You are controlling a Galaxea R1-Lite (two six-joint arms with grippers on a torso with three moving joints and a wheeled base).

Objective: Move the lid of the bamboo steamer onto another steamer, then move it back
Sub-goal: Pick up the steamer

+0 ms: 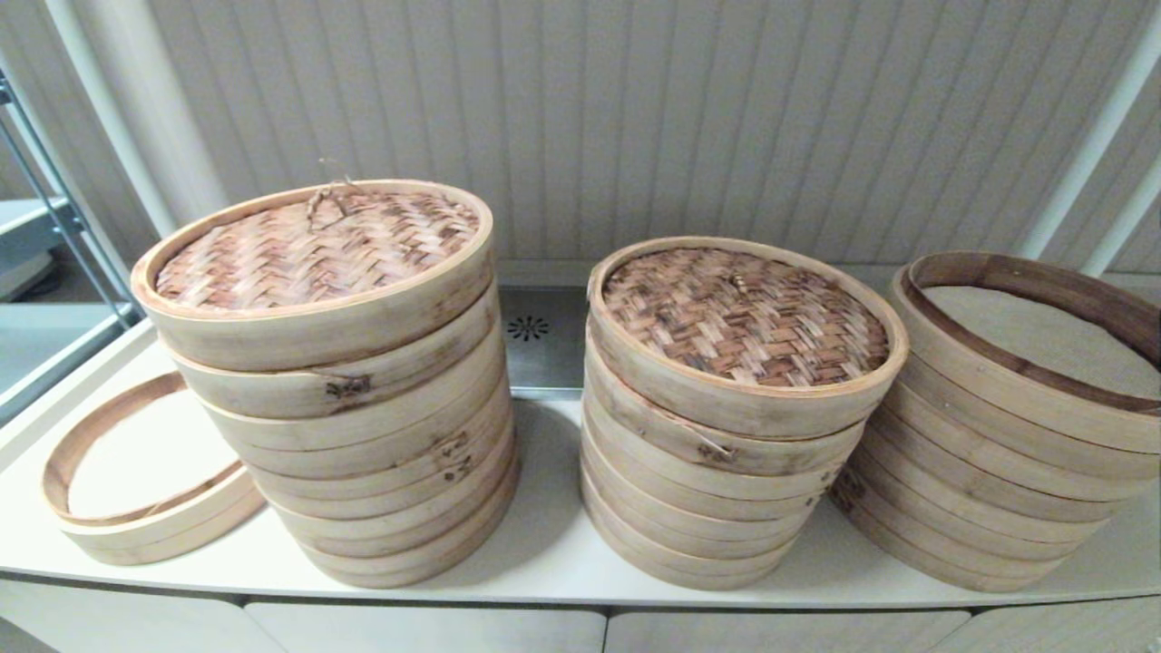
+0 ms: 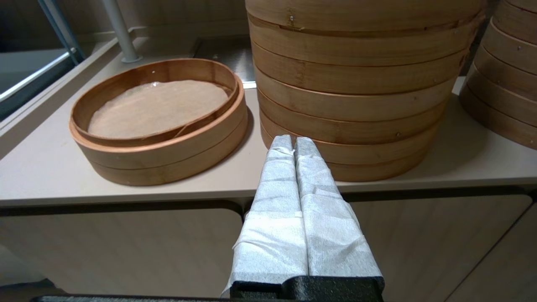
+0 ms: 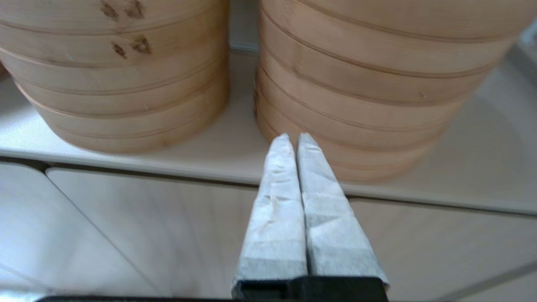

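Observation:
A woven bamboo lid (image 1: 313, 249) with a small loop handle tops the tall left steamer stack (image 1: 363, 435). A second woven lid (image 1: 744, 317) covers the middle stack (image 1: 717, 490). The right stack (image 1: 1007, 453) stands uncovered, lined with pale cloth. Neither arm shows in the head view. My left gripper (image 2: 293, 142) is shut with nothing in it, low in front of the counter edge below the tall stack (image 2: 356, 84). My right gripper (image 3: 293, 140) is shut with nothing in it too, before the counter edge near a stack's base (image 3: 356, 84).
A single low open steamer tray (image 1: 136, 472) lies at the counter's left end, also seen as the shallow tray (image 2: 159, 121) in the left wrist view. The white counter (image 1: 562, 544) has cabinet fronts below. A metal drain plate (image 1: 531, 331) sits behind the stacks.

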